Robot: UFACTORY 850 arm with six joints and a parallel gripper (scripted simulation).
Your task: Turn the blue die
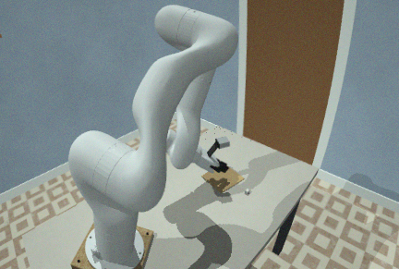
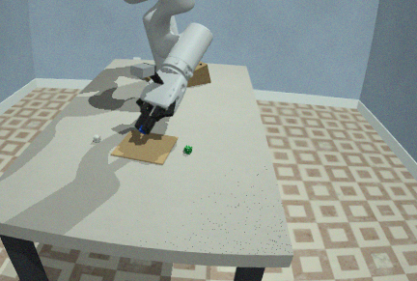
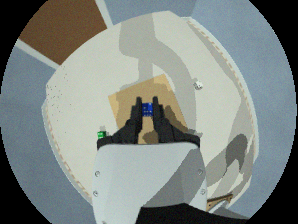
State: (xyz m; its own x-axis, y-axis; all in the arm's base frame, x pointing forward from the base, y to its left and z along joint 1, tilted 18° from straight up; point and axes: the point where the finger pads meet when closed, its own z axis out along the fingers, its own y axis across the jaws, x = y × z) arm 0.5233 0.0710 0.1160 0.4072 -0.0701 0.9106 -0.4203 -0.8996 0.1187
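My gripper [image 2: 143,128] is shut on the small blue die [image 2: 141,129] and holds it low over the far edge of the tan mat [image 2: 145,148]. In the wrist view the blue die [image 3: 148,108] sits between the dark fingers, with the mat right beneath. In the top view the fingers [image 1: 220,167] are down at the mat [image 1: 223,179]; the die is hidden there. I cannot read which face is up.
A white die [image 2: 97,138] lies on the table left of the mat in the exterior view, but right of it in the top view [image 1: 247,191]. A green die [image 2: 188,150] lies just right of the mat in the exterior view, but left of it in the wrist view [image 3: 101,135]. A tan wedge block [image 2: 199,75] stands at the far table end.
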